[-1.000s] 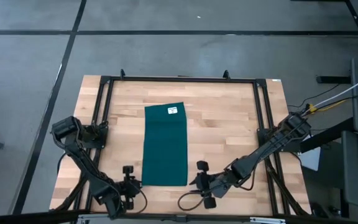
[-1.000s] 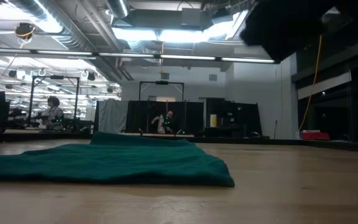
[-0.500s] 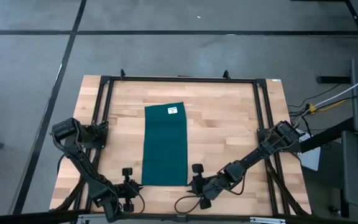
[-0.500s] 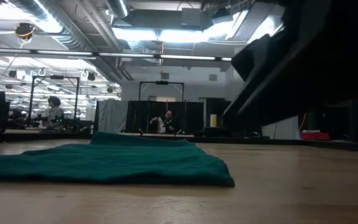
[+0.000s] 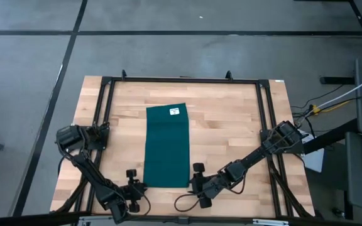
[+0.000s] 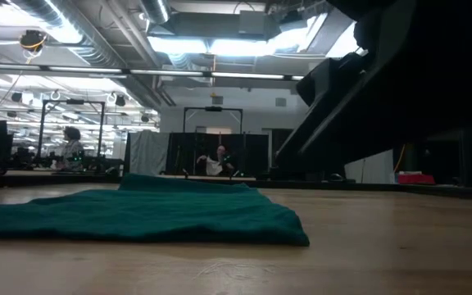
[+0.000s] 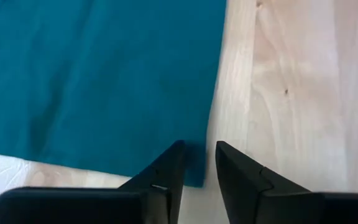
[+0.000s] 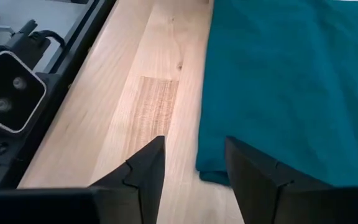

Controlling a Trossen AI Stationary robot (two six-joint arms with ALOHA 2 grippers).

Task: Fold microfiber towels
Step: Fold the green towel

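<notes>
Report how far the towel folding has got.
Done: the dark teal-green microfiber towel already lies as a long narrow rectangle, apparently folded once, on the wooden table. In hand: the left gripper and right gripper sit open at its near corners. Left: grasping them and folding it again.

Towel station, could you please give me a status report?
Both hands open: left hand and right hand at towel's near corners. Towel flat, folded lengthwise. Nothing obstructing.

Two slender black jointed arms trail looping black cables; each gripper's matte black fingers taper to wedge-shaped tips.
</notes>
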